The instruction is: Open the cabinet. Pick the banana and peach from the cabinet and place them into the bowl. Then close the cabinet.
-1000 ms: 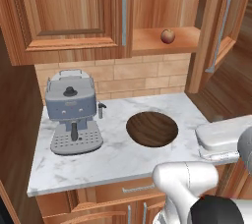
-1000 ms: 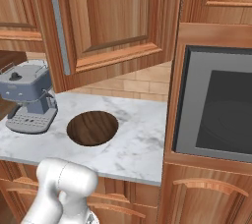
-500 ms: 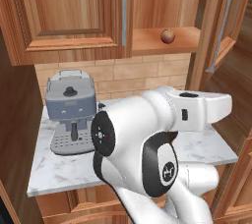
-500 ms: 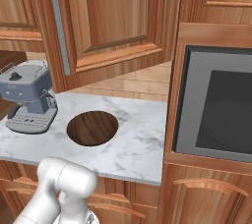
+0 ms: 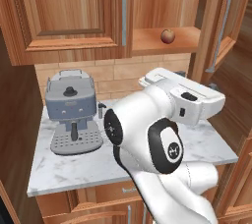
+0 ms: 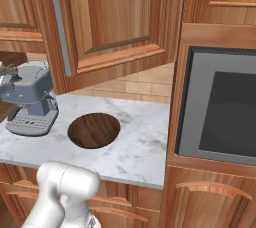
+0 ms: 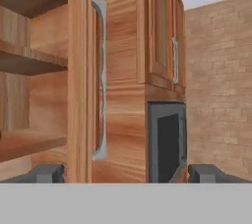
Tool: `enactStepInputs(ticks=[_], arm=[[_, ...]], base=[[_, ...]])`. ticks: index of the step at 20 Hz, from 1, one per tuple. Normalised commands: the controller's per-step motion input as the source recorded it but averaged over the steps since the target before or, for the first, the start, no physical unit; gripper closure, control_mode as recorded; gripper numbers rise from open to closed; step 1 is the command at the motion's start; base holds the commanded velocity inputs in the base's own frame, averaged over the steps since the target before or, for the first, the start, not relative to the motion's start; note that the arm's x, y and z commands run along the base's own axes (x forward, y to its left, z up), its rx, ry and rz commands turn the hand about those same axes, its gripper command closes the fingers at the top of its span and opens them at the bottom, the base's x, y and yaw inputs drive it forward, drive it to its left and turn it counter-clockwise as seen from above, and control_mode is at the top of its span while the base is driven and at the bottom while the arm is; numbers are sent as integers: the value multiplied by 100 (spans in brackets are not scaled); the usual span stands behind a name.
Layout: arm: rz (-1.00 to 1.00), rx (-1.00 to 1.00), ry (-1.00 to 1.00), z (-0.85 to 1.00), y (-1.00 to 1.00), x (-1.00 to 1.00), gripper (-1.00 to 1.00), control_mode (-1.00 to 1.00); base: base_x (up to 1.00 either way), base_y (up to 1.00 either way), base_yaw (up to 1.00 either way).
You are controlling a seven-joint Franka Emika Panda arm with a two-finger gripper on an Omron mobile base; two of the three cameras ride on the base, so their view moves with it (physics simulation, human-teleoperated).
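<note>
The cabinet (image 5: 74,12) hangs above the counter with its right door (image 5: 224,21) swung open. On the bare lower shelf sits the peach (image 5: 168,35), round and reddish-brown. The banana is out of view. The bowl (image 6: 94,130) lies on the marble counter, dark brown, with nothing in it; my arm hides it in the left base view. In the hand view my gripper (image 7: 126,174) is open, both fingertips (image 7: 47,173) wide apart and nothing between them. It faces the edge of the open door and its long silver handle (image 7: 101,78), with shelves to the left.
A grey-blue coffee machine (image 5: 71,112) stands at the counter's left, beside the bowl. A built-in oven (image 6: 220,107) with a dark glass front fills the tall unit on the right. The open door (image 6: 100,17) juts out over the counter.
My arm has swung up from the lower right to the middle of the left base view and now covers the bowl there. The peach and the bowl have stayed put.
</note>
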Motion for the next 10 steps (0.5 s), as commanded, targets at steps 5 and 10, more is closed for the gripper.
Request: enactStepInputs(ticks=[5, 10], arm=[[0, 0, -4, -3, -10, 99, -100, -100], [-8, 8, 19, 0, -33, 97, -100, -100]], base=[[0, 0, 0], [0, 0, 0]])
